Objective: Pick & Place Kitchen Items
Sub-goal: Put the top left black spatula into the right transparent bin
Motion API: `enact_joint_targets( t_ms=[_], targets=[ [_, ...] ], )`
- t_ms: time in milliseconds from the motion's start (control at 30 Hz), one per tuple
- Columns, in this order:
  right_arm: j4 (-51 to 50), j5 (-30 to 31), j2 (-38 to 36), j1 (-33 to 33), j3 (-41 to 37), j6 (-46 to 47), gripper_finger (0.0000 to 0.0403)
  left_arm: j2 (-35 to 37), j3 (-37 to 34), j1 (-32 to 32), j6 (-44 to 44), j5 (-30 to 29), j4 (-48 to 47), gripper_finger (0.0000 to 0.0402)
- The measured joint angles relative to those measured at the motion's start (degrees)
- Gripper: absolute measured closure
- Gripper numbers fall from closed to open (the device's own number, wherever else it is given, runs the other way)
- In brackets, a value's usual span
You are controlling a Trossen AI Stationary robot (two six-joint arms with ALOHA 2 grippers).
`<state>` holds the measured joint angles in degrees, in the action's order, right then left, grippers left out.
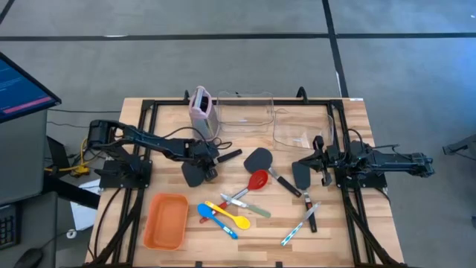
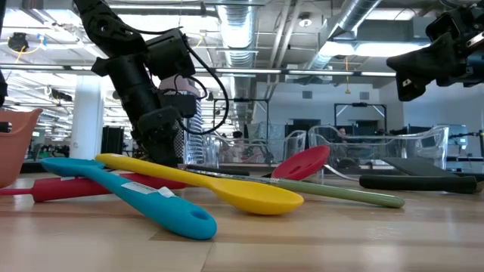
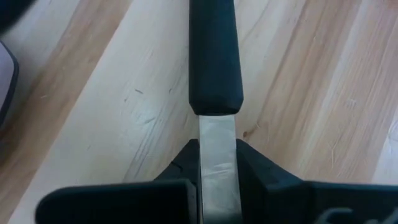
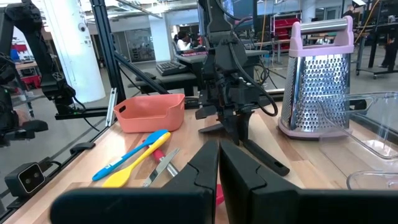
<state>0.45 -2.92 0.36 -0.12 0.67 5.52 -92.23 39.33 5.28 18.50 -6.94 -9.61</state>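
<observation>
My left gripper [image 1: 208, 162] is at the table's middle, shut on a black spatula [image 1: 195, 173] whose handle [image 1: 231, 155] points right. My right gripper [image 1: 318, 160] hovers shut and holds nothing, raised over the right side [image 2: 427, 64], beside another black spatula [image 1: 300, 175]. A third black spatula [image 1: 259, 158], the red spoon [image 1: 256, 180], the blue spoon [image 1: 216, 219], the yellow spoon [image 1: 227, 216] and thin tools with green [image 1: 251, 208] and blue [image 1: 293, 233] handles lie flat on the table. My left gripper pinches the spatula's bare metal shank [image 3: 217, 134] between its two fingers [image 3: 183, 165], just behind the end of the black handle [image 3: 214, 56]. The fingers lie across the shank. The handle runs low over the table; whether it rests there or is lifted I cannot tell.
A pink-topped grater [image 1: 202, 108] and two clear bins [image 1: 244, 110] [image 1: 301, 128] stand near the far edge. The orange tray [image 1: 166, 220] sits near the front left. A black frame [image 1: 149, 112] borders the table's sides.
</observation>
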Motion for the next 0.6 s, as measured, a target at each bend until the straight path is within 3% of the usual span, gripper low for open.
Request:
enact_joint_targets(
  t_ms=[600],
  targets=[
    [0.01, 0.0, 0.0, 0.0, 0.01, 0.04, 0.0393, 2.96, -0.27, -0.09, -0.55, -0.18, -0.16, 0.0369]
  ],
)
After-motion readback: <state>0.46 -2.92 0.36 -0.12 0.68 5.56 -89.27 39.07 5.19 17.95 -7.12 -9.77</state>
